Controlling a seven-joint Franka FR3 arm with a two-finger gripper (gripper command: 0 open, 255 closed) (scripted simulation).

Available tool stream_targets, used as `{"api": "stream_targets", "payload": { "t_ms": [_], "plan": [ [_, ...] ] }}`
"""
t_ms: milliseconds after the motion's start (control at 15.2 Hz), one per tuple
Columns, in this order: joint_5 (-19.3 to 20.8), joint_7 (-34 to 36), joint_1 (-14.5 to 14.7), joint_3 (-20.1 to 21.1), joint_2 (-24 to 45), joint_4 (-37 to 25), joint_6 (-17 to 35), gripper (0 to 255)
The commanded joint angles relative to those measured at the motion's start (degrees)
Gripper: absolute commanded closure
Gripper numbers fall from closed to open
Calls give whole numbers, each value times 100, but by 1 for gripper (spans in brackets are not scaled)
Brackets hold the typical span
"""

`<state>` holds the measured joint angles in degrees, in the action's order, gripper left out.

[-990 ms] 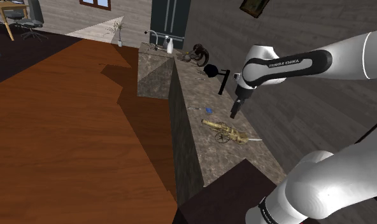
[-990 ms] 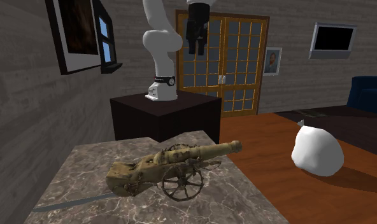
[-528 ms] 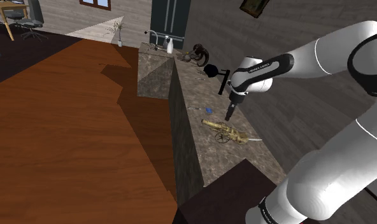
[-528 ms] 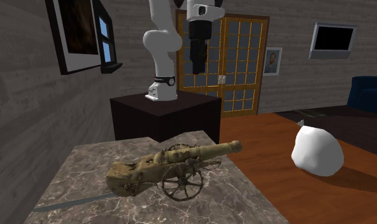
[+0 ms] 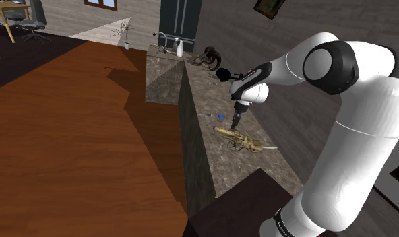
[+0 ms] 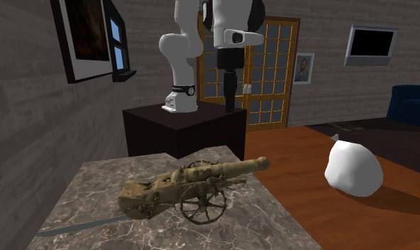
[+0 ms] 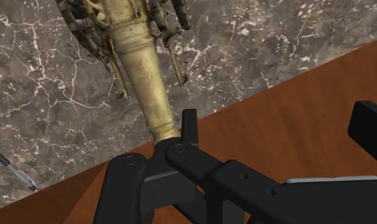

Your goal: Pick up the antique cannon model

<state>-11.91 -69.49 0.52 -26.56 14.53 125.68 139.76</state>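
The cannon model is brass-coloured with spoked wheels and lies on a marble counter. In the second exterior view the cannon rests near the counter's front, barrel toward that view's right. My gripper hangs above the barrel's muzzle end, pointing down, clear of the cannon. It shows against the glass doors as the gripper. In the wrist view the barrel runs away from the gripper, whose fingers stand apart and open with nothing between them. One fingertip is just beside the muzzle.
The counter edge drops to a wood floor right by the muzzle. A thin grey rod lies behind the cannon's tail. A black lamp-like object and white bottles stand at the counter's far end. A white lump sits on the floor.
The arm has swung down and toward the shoulder view's left, lowering the gripper from high over the counter to just above the cannon's muzzle. The cannon has not moved.
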Motion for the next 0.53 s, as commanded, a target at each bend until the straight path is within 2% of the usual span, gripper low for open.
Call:
{"api": "stream_targets", "payload": {
  "t_ms": [0, 198, 462],
  "plan": [
    [-398, -507, -213, 173, 517, -394, 64, 0],
    [-782, -1044, -540, 471, 1214, -1032, 80, 0],
    [-1080, -1569, -935, 836, 2119, -1990, 14, 0]
  ]
}}
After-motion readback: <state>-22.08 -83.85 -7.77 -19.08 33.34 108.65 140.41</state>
